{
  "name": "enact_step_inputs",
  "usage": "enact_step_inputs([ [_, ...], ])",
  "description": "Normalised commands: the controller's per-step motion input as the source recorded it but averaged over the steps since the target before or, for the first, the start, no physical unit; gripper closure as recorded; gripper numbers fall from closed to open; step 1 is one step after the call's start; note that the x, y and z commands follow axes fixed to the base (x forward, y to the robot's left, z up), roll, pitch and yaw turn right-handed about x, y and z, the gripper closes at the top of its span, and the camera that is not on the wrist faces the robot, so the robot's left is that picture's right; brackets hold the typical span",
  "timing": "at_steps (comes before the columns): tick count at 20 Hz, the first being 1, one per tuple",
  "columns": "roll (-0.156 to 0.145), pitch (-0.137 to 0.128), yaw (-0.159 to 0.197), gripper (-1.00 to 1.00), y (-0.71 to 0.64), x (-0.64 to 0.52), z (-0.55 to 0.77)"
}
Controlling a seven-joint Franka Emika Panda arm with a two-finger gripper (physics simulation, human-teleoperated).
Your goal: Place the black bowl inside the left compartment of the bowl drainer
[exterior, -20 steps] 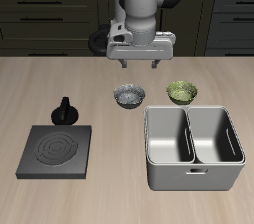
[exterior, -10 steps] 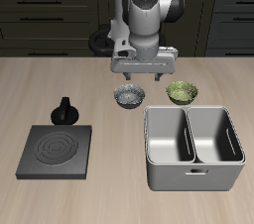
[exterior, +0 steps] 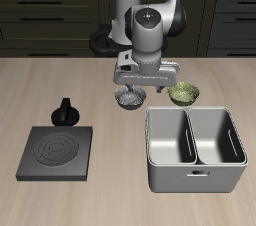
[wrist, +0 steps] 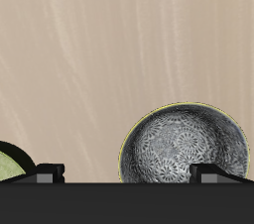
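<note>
The black bowl (exterior: 130,97) sits upright on the tabletop (exterior: 100,190), just behind the bowl drainer (exterior: 195,148), off that bin's back corner. It is small and round, dark outside, with a pale, speckled, shiny inside. The wrist view shows that inside far better: a lacy grey pattern ringed by a thin light rim (wrist: 186,147).

The tool (exterior: 141,86) hangs right above the bowl, fingers spread, one fingertip on either side of the rim and nothing pinched between them. From the wrist view, the two dark fingertips (wrist: 50,171) frame the bowl's edge with a wide gap.

Beside the black bowl, also just behind the drainer, sits the olive-green bowl (exterior: 183,93), close by but apart from it; the wrist view catches only a sliver of its green rim (wrist: 12,163). Well away from the drainer lies the flat dark stove plate (exterior: 57,152), with a small black knobbed object (exterior: 66,113) behind it. Both drainer compartments show bare grey walls, seen only from the exterior view.
</note>
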Motion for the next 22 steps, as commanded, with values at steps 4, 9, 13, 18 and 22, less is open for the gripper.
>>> enact_step_inputs([
  [4, -0.008, 0.01, -0.009, -1.0, -0.01, 0.03, -0.3],
  [9, 0.002, 0.059, -0.042, -1.0, 0.01, -0.01, -0.43],
  [13, 0.01, 0.056, -0.029, -1.0, 0.08, 0.0, -0.39],
  [18, 0.053, 0.033, -0.063, 1.0, 0.08, -0.07, -0.29],
  [22, 0.01, -0.001, -0.006, 1.0, 0.01, -0.07, -0.02],
])
